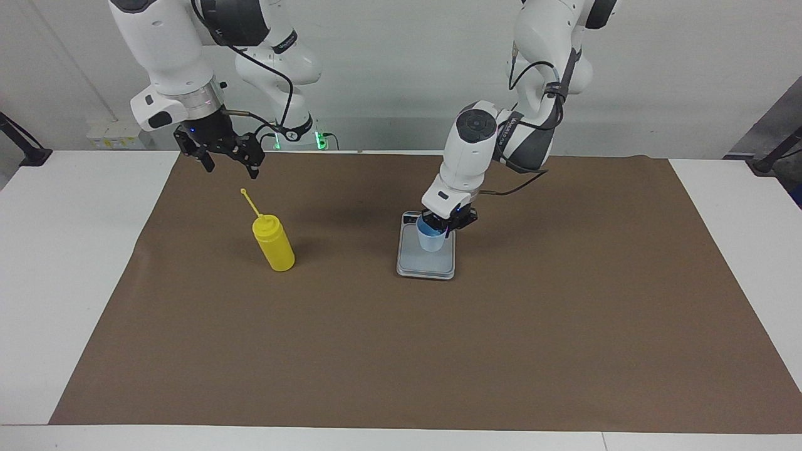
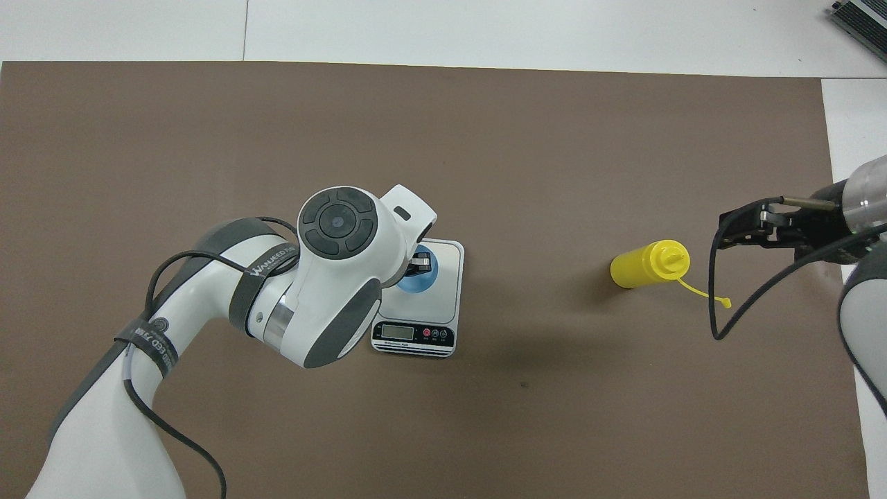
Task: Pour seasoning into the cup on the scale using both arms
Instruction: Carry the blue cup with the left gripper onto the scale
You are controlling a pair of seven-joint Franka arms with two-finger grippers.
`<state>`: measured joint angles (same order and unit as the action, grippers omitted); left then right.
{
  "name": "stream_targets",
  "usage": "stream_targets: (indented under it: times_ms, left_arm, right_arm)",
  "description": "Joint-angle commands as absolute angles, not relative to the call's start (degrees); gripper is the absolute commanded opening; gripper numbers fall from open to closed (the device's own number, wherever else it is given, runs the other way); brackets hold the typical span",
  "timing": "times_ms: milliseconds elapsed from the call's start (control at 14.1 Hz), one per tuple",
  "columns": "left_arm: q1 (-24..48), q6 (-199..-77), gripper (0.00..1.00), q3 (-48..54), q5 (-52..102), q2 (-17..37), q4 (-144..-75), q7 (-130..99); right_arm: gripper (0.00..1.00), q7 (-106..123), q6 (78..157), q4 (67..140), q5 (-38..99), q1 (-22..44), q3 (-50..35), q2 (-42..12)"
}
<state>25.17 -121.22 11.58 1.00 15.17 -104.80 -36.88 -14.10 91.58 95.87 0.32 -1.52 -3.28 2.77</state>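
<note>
The light-blue cup (image 1: 430, 238) stands on the grey plate of the scale (image 1: 427, 265), whose display strip faces the robots. My left gripper (image 1: 443, 225) is down at the cup's rim and shut on the cup, one finger over its mouth. From overhead the left arm covers most of the cup (image 2: 414, 278) on the scale (image 2: 447, 267). The yellow seasoning bottle (image 1: 274, 245) stands upright toward the right arm's end, cap strap hanging open. My right gripper (image 1: 230, 169) is open and empty in the air beside the bottle (image 2: 641, 267), apart from it, and also shows from overhead (image 2: 724, 232).
A brown mat (image 1: 401, 351) covers most of the white table (image 1: 62, 250). The right arm's black cable (image 2: 721, 312) loops down near the bottle's strap.
</note>
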Motion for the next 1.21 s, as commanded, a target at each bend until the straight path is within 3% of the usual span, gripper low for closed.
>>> stream_targets:
  times_ms: [0, 285, 427, 498, 569, 640, 1138]
  left_arm:
    - [26.28, -122.87, 0.00, 10.63, -0.35, 15.47, -105.38, -38.41]
    - [25.93, -124.63, 0.04, 10.55, -1.49, 16.26, -106.35, -38.50]
    - [26.01, -125.06, 0.31, 10.55, -1.58, 16.35, -106.79, -38.58]
    - [26.02, -125.24, 0.53, 10.55, -1.58, 16.35, -107.05, -38.85]
    - [26.10, -125.24, 0.83, 10.55, -1.58, 16.26, -106.96, -39.89]
    - [26.19, -124.98, 1.00, 10.46, -1.58, 16.26, -106.53, -41.12]
    - [18.56, -114.28, 1.00, 10.11, -2.46, 7.83, -104.42, -34.31]
  right_arm:
    - [1.00, -14.40, 92.37, 96.85, 1.23, -3.95, -3.34, 3.43]
    - [1.00, -25.91, 94.29, 96.86, 1.41, -4.57, -3.34, 1.50]
    - [1.00, -27.67, 96.58, 96.68, 1.49, -5.88, -3.34, -0.43]
    - [1.00, -29.43, 97.20, 96.68, 2.54, -6.76, -3.34, -1.74]
    - [1.00, -31.27, 97.64, 96.59, 4.20, -7.64, -3.25, -2.98]
    - [1.00, -33.29, 98.26, 96.59, 5.26, -9.13, -3.25, -4.29]
    - [1.00, -41.73, 100.64, 95.89, 15.02, -13.88, -3.25, -14.14]
